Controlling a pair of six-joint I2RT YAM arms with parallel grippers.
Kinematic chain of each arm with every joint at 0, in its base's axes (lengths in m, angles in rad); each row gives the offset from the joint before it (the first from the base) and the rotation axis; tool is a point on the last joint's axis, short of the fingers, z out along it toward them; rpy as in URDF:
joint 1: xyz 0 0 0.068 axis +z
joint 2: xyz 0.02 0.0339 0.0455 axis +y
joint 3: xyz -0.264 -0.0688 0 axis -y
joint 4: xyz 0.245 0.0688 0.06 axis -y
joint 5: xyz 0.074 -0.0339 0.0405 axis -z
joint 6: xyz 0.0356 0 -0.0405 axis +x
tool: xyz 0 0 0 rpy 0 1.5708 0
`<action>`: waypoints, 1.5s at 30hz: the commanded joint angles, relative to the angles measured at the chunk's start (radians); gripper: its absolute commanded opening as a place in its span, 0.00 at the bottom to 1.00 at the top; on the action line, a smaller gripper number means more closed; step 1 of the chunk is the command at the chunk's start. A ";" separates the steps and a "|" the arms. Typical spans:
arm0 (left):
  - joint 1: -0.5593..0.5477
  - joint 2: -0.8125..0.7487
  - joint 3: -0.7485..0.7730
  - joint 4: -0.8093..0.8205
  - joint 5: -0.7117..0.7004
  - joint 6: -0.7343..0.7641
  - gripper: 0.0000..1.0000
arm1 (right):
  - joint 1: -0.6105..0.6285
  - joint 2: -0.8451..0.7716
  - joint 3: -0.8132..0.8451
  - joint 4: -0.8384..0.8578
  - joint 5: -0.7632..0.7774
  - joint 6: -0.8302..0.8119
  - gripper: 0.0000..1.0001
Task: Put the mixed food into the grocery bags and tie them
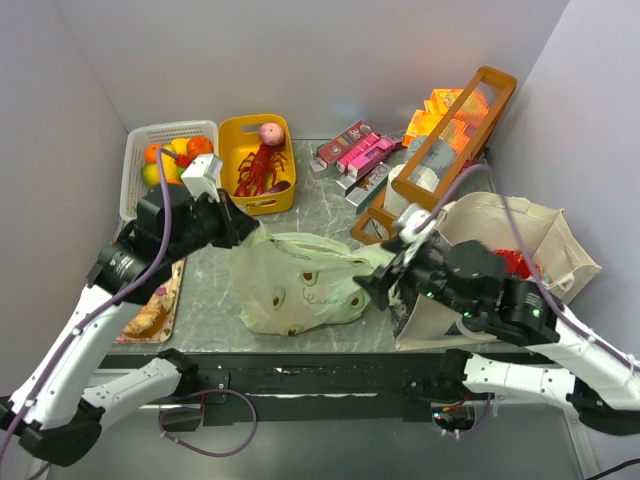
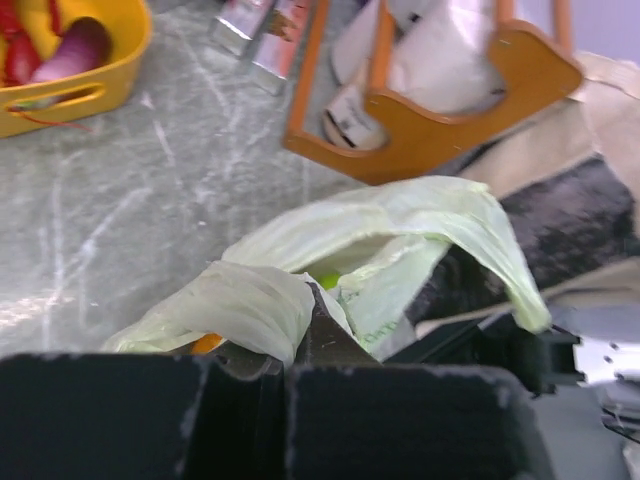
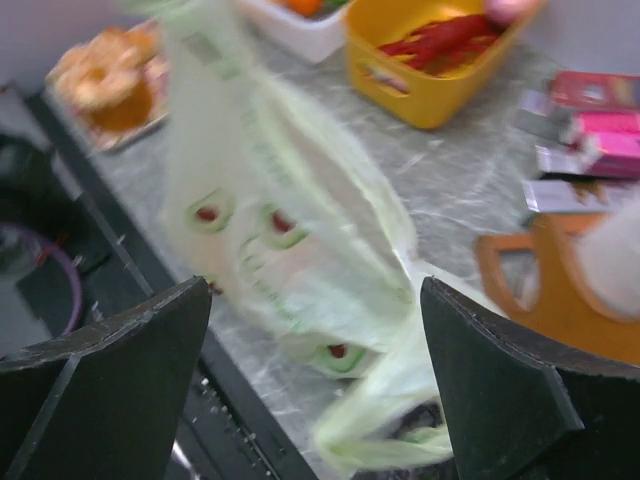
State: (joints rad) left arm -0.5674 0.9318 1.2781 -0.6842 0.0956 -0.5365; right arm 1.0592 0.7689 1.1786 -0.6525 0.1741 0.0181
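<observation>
Plastic of the pale green grocery bag [image 1: 300,285] hung stretched over the grey table [image 1: 330,212], its left handle twisted and pinched tight between the closed fingers of the left gripper [image 1: 243,232]. At the bag's right end, the right gripper [image 1: 385,282] stood with its fingers spread wide; loose film ran blurred between them, and neither pad clearly touched it. Through the bag's mouth, the left wrist camera caught an orange item [image 2: 205,343] and a green one [image 2: 328,280]. Just right of the bag stood the beige canvas tote [image 1: 530,225], with red packets [image 1: 515,262] showing inside. Behind the bag sat a yellow basket [image 1: 262,205] holding a red toy lobster [image 1: 262,168], with a white basket [image 1: 170,128] of toy fruit [image 1: 165,155] behind-left, and pink boxes [image 1: 362,152] and a tilted wooden crate [image 1: 455,130] behind-right. Left of the bag, a tray [image 1: 168,298] held bread [image 1: 148,318].
</observation>
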 commanded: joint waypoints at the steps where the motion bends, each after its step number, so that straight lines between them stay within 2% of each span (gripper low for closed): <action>1: 0.119 -0.001 0.023 0.034 0.134 0.078 0.01 | 0.079 0.023 -0.027 -0.022 0.067 -0.026 0.93; 7: 0.224 -0.014 -0.006 0.012 0.174 0.122 0.01 | 0.156 0.046 -0.074 -0.090 0.221 0.032 0.97; 14: 0.258 -0.008 -0.036 0.023 0.214 0.132 0.01 | 0.208 0.063 -0.044 -0.147 0.318 0.102 0.91; 19: 0.281 -0.004 -0.036 0.020 0.187 0.153 0.01 | 0.286 0.046 -0.072 -0.136 0.181 0.086 0.83; 27: 0.310 0.009 -0.037 0.025 0.216 0.167 0.01 | 0.306 0.063 -0.122 -0.124 0.004 0.121 0.68; 35: 0.317 0.006 -0.031 0.015 0.228 0.178 0.01 | 0.315 0.110 -0.206 -0.007 0.108 0.091 0.76; 39: 0.319 0.002 -0.033 0.011 0.231 0.185 0.01 | 0.314 0.177 -0.221 0.040 0.295 0.071 0.80; 42: 0.319 -0.005 -0.043 0.021 0.231 0.202 0.01 | 0.305 0.211 -0.220 0.088 0.349 0.042 0.71; 45: 0.319 -0.014 -0.045 0.026 0.222 0.214 0.01 | 0.285 0.234 -0.160 0.071 0.375 0.013 0.37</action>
State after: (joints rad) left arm -0.2554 0.9409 1.2316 -0.6991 0.3027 -0.3576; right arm 1.3605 0.9886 0.9569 -0.6483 0.4324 0.0746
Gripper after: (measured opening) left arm 0.021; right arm 0.528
